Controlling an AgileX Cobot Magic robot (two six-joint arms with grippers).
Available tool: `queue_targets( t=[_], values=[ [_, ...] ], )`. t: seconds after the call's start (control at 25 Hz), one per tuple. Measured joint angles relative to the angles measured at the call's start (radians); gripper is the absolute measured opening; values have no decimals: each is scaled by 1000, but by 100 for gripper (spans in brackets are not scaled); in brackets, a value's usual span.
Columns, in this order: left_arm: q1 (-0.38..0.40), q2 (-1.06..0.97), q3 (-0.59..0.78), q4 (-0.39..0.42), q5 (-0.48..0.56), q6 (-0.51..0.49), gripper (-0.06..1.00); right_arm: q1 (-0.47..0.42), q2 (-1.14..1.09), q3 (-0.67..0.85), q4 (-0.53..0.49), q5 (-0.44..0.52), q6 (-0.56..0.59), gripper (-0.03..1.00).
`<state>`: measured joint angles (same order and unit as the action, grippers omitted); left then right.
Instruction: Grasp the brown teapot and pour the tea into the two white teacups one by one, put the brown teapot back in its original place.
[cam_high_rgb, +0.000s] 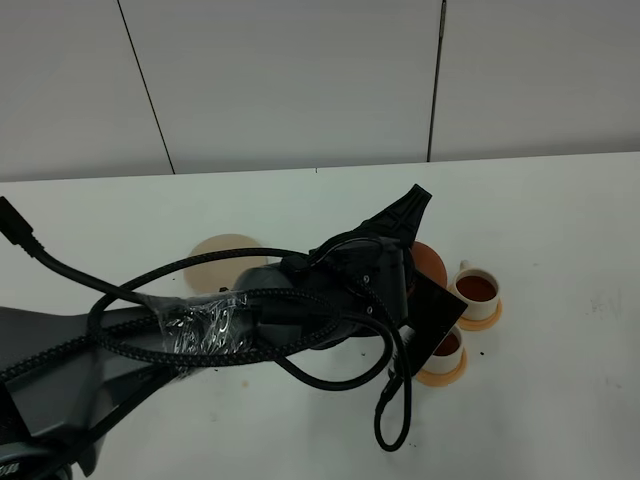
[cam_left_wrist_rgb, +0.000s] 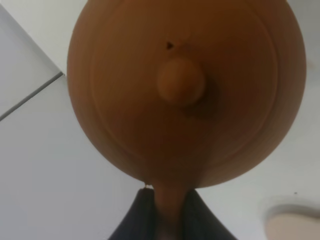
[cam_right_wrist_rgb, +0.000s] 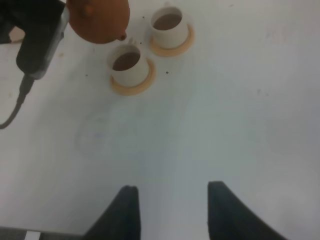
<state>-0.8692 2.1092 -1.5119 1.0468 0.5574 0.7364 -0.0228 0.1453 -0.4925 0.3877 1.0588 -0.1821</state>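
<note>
Item: brown teapot, handle clamped in left pincer, above near teacup. Right pincer apart, at the desk's 6 o'clock.

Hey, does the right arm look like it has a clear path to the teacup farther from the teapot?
Probably yes. The right gripper stands open over bare table, and nothing lies between it and that teacup. The left gripper, shut on the teapot, hangs beside the other cup.
</note>
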Motion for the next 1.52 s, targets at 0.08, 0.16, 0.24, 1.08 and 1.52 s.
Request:
queue_targets(
  t=[0.08, 0.16, 0.24, 1.08, 1.52],
  values=[
    [0, -1, 0, -26, 10, 0, 17, 0, 0, 0, 0, 0, 0, 31],
    [1, -7, 0, -63, 23, -1, 17, 0, 0, 0, 0, 0, 0, 31],
    [8, -14, 0, -102, 26, -1, 17, 0, 0, 0, 0, 0, 0, 31],
    [199, -75, 0, -710, 199, 105, 17, 0, 0, 0, 0, 0, 0, 31],
    [272, -72, 0, -905, 219, 226, 17, 0, 0, 0, 0, 0, 0, 31]
  ],
)
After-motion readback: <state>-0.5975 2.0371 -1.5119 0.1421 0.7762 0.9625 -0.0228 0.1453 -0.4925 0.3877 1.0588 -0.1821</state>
